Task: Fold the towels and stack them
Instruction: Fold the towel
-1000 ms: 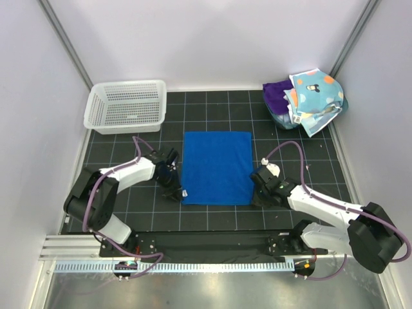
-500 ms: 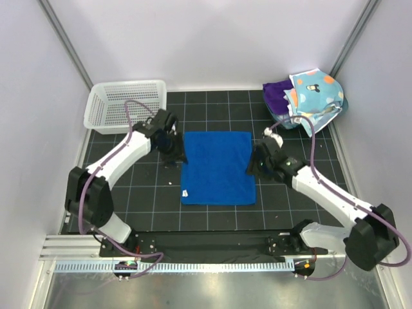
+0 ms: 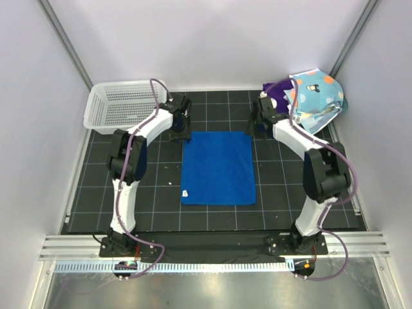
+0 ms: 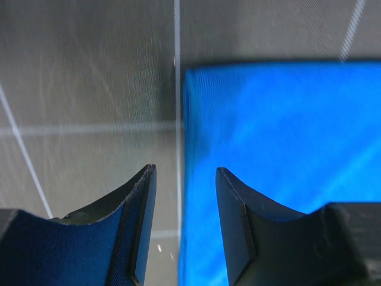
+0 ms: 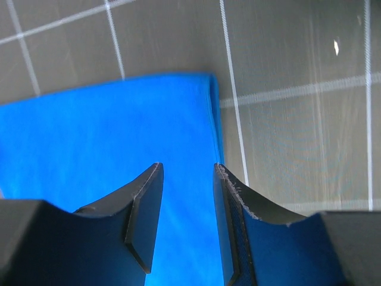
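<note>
A royal blue towel lies flat on the black gridded mat, its small white tag at the near left corner. My left gripper hovers open at the towel's far left corner. In the left wrist view the towel's left edge runs between the open gripper's jaws. My right gripper is open at the far right corner. In the right wrist view the towel fills the gap of that gripper. A polka-dot towel and a purple towel are heaped at the back right.
A white mesh basket stands at the back left, close to my left arm. The heap of towels at the back right sits on a teal tub whose rim just shows. White walls close in the mat on three sides.
Both arms swung from the blue towel's near corners to its far corners. Both grippers opened wider on the way. The towel lies as before.
</note>
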Controlling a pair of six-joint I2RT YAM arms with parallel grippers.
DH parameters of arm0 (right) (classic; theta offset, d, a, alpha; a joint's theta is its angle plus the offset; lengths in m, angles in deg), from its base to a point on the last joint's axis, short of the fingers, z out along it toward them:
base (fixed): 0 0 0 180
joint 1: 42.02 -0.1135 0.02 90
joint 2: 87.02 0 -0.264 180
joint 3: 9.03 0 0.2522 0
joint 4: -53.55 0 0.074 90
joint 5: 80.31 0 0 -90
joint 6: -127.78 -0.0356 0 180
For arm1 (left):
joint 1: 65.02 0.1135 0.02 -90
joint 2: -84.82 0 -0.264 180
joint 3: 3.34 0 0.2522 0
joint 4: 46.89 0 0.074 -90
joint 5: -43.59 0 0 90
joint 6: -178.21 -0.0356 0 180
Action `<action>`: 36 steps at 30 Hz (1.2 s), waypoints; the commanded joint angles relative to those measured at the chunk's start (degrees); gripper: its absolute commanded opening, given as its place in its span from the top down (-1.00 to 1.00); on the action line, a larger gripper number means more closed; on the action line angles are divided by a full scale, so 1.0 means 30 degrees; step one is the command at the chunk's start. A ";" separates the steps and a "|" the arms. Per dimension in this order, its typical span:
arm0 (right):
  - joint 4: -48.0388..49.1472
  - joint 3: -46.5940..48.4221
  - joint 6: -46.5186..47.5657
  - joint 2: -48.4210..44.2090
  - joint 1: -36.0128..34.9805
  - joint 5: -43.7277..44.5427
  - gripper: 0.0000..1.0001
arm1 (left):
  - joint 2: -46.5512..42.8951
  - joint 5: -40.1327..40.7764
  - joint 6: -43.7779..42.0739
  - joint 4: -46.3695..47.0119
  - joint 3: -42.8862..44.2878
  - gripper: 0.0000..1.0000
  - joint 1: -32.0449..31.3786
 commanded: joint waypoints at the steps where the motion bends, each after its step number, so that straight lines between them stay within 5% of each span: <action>1: 0.0389 0.2890 0.1269 0.2190 0.0126 0.0624 0.10 | 0.0634 0.1084 -0.2217 0.0894 0.1729 0.03 0.0132; 24: -0.0405 0.6534 0.2794 0.8207 0.0653 0.1856 0.16 | 0.4007 0.2758 -0.2452 0.1302 0.3373 0.14 0.0250; 36: 0.0299 0.6388 0.2970 0.8676 0.0653 0.0947 0.67 | 0.3450 0.1788 -0.2599 0.3969 0.1382 0.43 0.0221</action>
